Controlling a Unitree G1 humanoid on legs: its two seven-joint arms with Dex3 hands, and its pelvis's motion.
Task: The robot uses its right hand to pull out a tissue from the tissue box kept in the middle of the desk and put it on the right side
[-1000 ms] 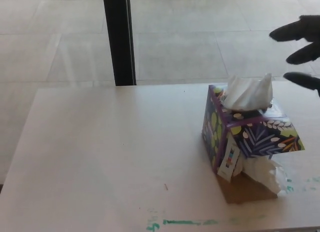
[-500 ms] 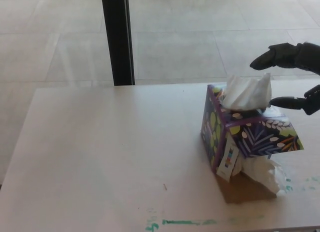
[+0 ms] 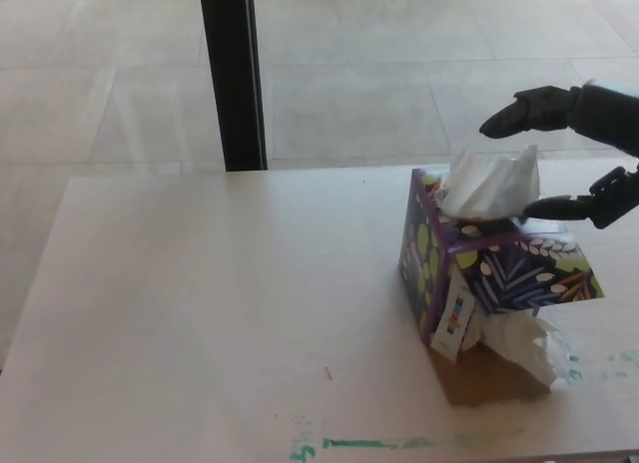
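Running along the near edge of the pale bench (image 3: pixel 200 313), a smear of green paint (image 3: pixel 369 444) showed. Farther back, toward the right, the purple leaf-patterned tissue box (image 3: pixel 489 278) sat tilted on a brown card (image 3: pixel 494 378) with a crumpled tissue (image 3: pixel 524 343) beneath it. A white tissue (image 3: pixel 489 184) stuck up from its top. Beside that, the right robot hand (image 3: pixel 569 149) hung released, fingers (image 3: pixel 524 112) spread, grasping nothing. Beyond stood a black post (image 3: pixel 232 74).

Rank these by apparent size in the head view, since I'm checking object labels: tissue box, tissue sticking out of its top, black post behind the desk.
1. Tissue box, largest.
2. Black post, tall but narrow, cut off by the frame's top and farther away, so its rank is unsure.
3. Tissue at the box top, smallest.
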